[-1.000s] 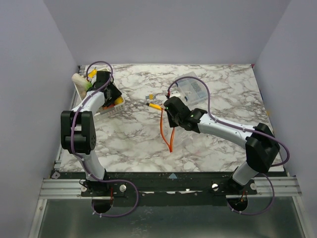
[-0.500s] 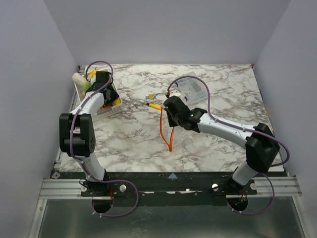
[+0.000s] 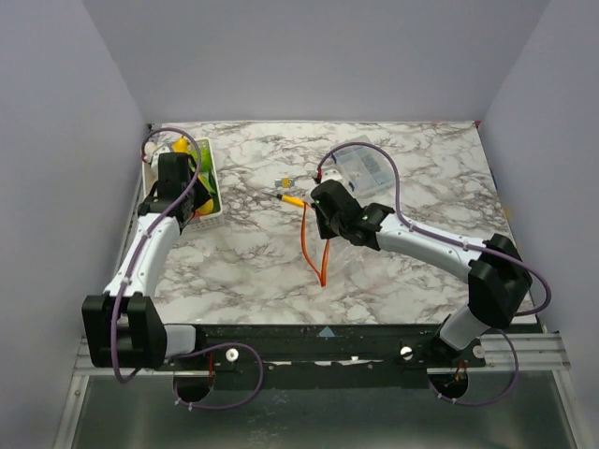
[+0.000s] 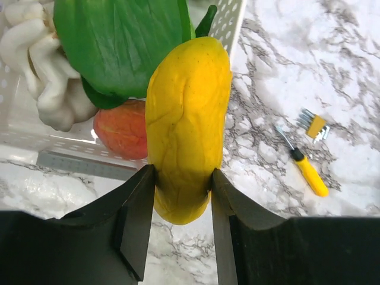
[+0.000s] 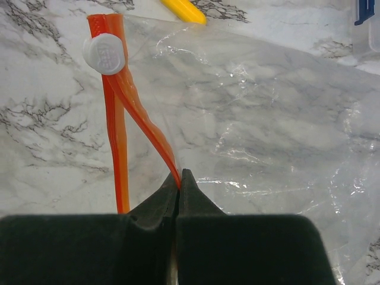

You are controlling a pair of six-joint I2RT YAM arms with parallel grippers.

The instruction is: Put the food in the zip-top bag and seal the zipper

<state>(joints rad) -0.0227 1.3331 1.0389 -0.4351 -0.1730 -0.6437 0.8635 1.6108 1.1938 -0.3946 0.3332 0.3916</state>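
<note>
Though indistinct overhead, yellow toy fruit [image 4: 189,107] is shown clamped in left gripper [image 4: 182,176] beside white basket [image 4: 233,16]; zipper [image 5: 139,116] is pinched by right gripper [image 5: 179,179].

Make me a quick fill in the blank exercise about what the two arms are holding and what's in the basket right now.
The left gripper is shut on a ____ toy fruit.
The right gripper pinches the bag's orange zipper, which carries a ____ slider.
The white basket holds a ____ leafy vegetable.
Missing words: yellow; white; green.
</note>
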